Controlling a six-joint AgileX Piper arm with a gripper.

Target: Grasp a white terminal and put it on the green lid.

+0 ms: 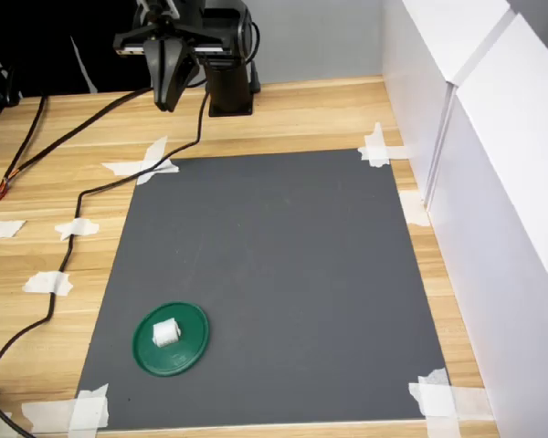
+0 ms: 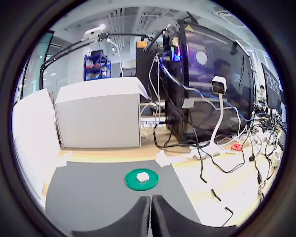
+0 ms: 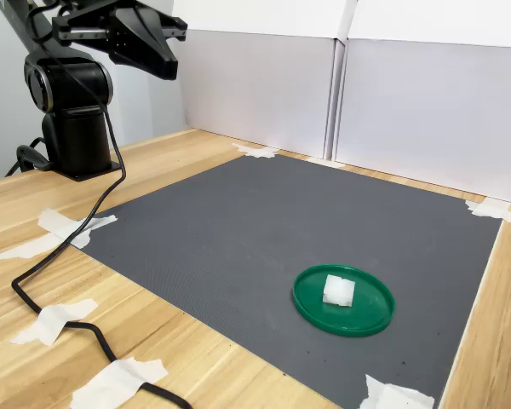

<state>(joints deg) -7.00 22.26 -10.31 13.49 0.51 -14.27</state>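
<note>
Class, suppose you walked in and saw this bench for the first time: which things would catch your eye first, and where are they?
First, the green lid near the dark mat's front corner at the first exterior view's left, with the white terminal resting on it. Next, the black arm's tool, raised above the wooden table at the far side, well away from the lid, its jaws closed together in the wrist view. White tape strips hold the mat's corners.

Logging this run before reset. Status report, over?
Gripper raised near the arm base, jaws shut, empty. Terminal sitting on the lid, in both exterior views. Mat between them bare, nothing in the way.
</note>
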